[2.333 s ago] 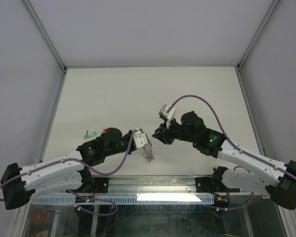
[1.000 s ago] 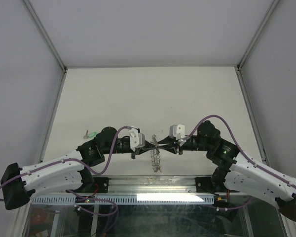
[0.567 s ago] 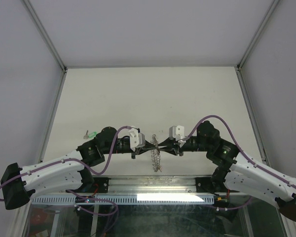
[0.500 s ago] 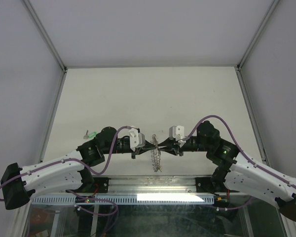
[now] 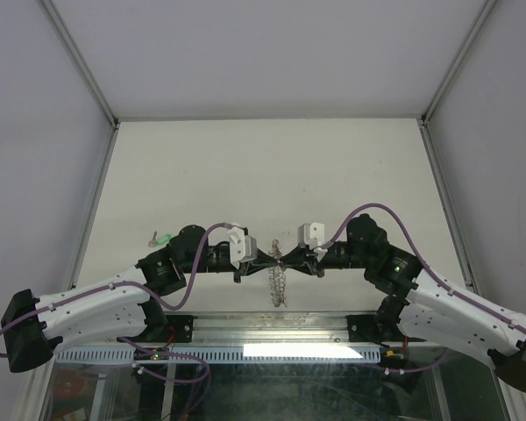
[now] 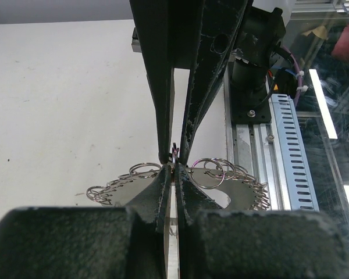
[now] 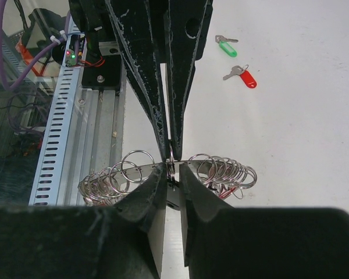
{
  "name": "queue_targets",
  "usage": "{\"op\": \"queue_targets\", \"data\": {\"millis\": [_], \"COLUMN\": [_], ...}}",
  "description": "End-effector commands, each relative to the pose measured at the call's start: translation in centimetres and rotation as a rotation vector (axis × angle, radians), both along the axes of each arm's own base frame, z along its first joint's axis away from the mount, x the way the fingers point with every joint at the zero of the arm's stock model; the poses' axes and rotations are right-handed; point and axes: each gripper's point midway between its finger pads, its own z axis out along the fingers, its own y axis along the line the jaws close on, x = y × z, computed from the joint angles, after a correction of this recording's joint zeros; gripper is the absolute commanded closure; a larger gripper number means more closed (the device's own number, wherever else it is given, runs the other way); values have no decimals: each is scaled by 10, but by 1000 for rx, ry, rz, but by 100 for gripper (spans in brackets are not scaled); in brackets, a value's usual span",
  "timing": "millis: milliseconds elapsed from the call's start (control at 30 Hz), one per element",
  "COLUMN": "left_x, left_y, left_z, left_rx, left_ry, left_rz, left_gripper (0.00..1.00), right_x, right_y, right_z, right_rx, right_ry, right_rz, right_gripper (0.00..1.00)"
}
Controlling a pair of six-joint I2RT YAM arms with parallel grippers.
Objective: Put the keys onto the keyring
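The keyring [image 5: 279,279], a flat grey plate fringed with small silver split rings, hangs on edge between my two grippers above the table's near edge. My left gripper [image 5: 267,260] and right gripper [image 5: 289,260] meet tip to tip at its top. In the left wrist view my left gripper [image 6: 173,170] is shut on the keyring's [image 6: 235,191] rim. In the right wrist view my right gripper [image 7: 171,168] pinches a small split ring on the keyring's [image 7: 141,170] edge. A green key [image 7: 225,46] and a red key [image 7: 244,77] lie on the table. The green key [image 5: 162,238] also shows in the top view.
The metal rail and slotted cable channel [image 7: 55,133] run along the near table edge just below the hanging ring. The left arm's fingers [image 7: 145,70] fill the top of the right wrist view. The right arm's fingers [image 6: 189,87] fill the top of the left wrist view.
The right arm has swung in and closed onto the keyring held by the left gripper. Over the last second both grippers have barely moved.
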Motion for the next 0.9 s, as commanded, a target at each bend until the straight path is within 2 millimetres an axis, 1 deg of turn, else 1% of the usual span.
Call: {"op": "queue_targets", "data": {"millis": [0,33,133,167,267,300,333,367,467,500,667,867], "left_x": [-1,-1,0,0,3,4,5,6,8,9,11,14], "left_y": [-6,-6,-6,-6,-6,-6,-5,-5,-6,-6,-10,-15], "left_z": [50,50,49,48,46,45,43,42,38,36,31,31], "left_rx": [-146,-146,-145,-143,-138,-135,-129,-123,-97,-84,-38,-25], "left_ry": [-71,-71,-71,-69,-69,-71,-73,-77,-91,-94,-116,-134], "left_rz": [-33,-33,-29,-26,-10,-3,2,6,8,7,-10,-17], "left_gripper": [100,100,100,100,100,98,90,85,76,73,70,69], "right_x": [-1,-1,0,0,2,1,0,3,5,5,5,5], "right_y": [6,6,5,5,3,2,1,-1,-7,-8,-17,-22], "right_z": [30,31,32,33,35,36,37,35,30,31,25,24], "right_rx": [74,74,74,72,52,44,31,9,-74,-97,-243,-369], "right_ry": [-37,-37,-37,-37,-37,-31,-22,-30,-20,-16,44,121], "right_rz": [21,21,16,12,0,0,0,-9,-20,-21,-24,-34], "right_gripper": [86,88,99,100,100,100,100,100,100,100,100,100]}}
